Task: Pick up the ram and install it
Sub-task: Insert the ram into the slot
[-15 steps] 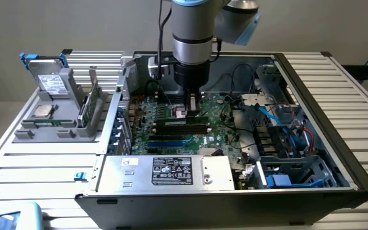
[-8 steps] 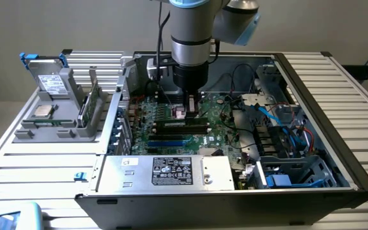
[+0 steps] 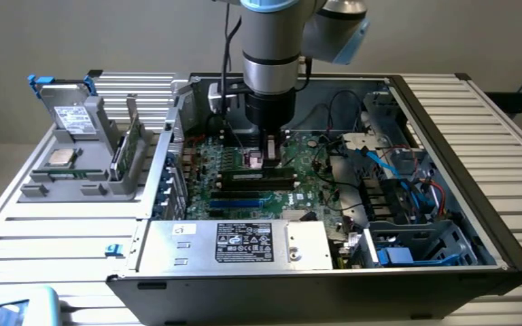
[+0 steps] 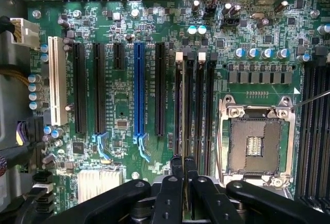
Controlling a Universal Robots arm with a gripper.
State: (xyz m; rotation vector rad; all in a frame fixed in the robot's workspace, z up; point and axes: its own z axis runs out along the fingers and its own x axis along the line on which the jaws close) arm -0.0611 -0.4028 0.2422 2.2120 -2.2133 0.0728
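Observation:
The ram (image 4: 184,110) shows edge-on as a thin strip running along the memory slots (image 4: 203,105), beside the open processor socket (image 4: 255,144). My gripper (image 4: 184,170) is shut on the ram, its two black fingers (image 4: 177,168) pressed against its sides at one end. In the exterior view the gripper (image 3: 263,157) reaches straight down into the open computer case, over the ram (image 3: 259,174) at the slots in the middle of the motherboard (image 3: 242,197). Whether the ram is fully seated in a slot I cannot tell.
A grey holder (image 3: 71,187) at the exterior view's left carries another green board stick (image 3: 127,153), a square silver chip (image 3: 59,158) and a drive (image 3: 73,119). Cables (image 3: 370,159) and drive bays (image 3: 424,244) crowd the case's right. The power supply (image 3: 242,246) lies at the front.

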